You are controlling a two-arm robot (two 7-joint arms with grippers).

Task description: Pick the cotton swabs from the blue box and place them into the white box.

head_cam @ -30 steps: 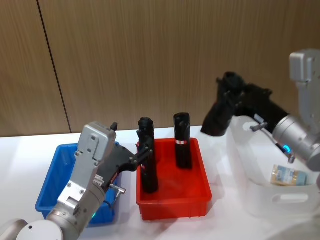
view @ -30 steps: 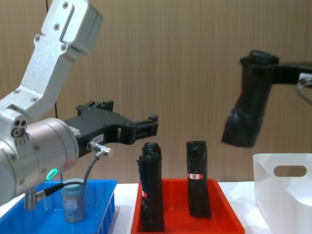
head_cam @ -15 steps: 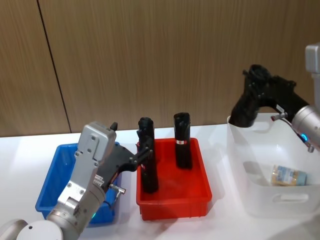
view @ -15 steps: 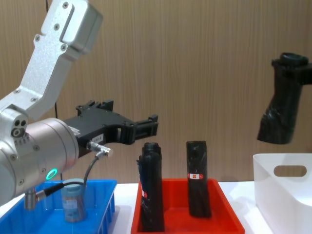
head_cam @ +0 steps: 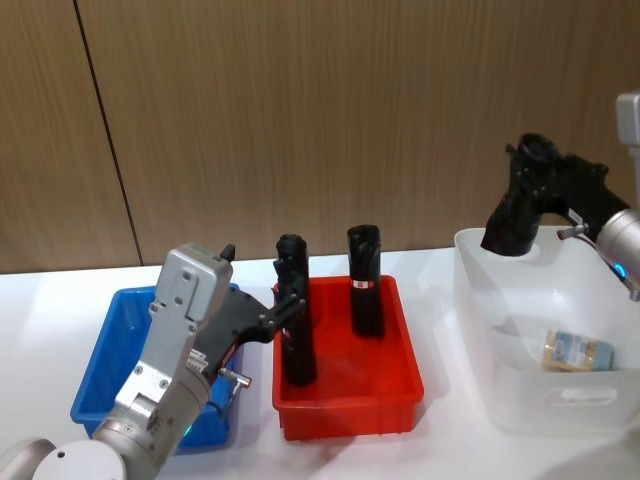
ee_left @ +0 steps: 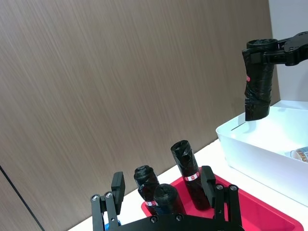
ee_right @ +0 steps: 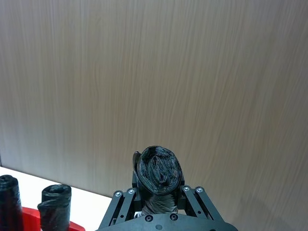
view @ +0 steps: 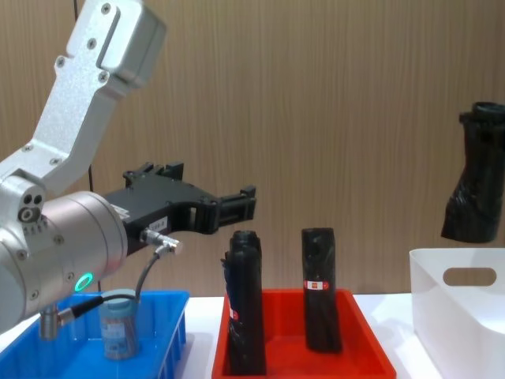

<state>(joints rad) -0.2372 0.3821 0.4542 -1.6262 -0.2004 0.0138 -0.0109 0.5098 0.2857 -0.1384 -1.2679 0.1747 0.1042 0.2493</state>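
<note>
One cotton swab jar point(view: 118, 324) with a pale lid stands in the blue box point(head_cam: 101, 372). Another jar point(head_cam: 578, 352) lies on its side in the white box point(head_cam: 560, 408), also seen as jar point(ee_left: 301, 154). My left gripper point(head_cam: 285, 306) hovers open and empty between the blue box and the red bin, its fingers point(ee_left: 118, 186) spread wide. Over the white box's far rim, my right gripper point(head_cam: 536, 168) is shut on a black roll point(head_cam: 518, 218), whose top end point(ee_right: 159, 174) sits between the jaws.
A red bin point(head_cam: 348, 402) stands between the blue and white boxes and holds upright black rolls point(head_cam: 365, 280), point(head_cam: 293, 325). A wooden wall runs close behind the white table point(head_cam: 40, 300).
My right arm has carried the black roll rightward, from left of the white box to above its far rim. The left arm has not moved.
</note>
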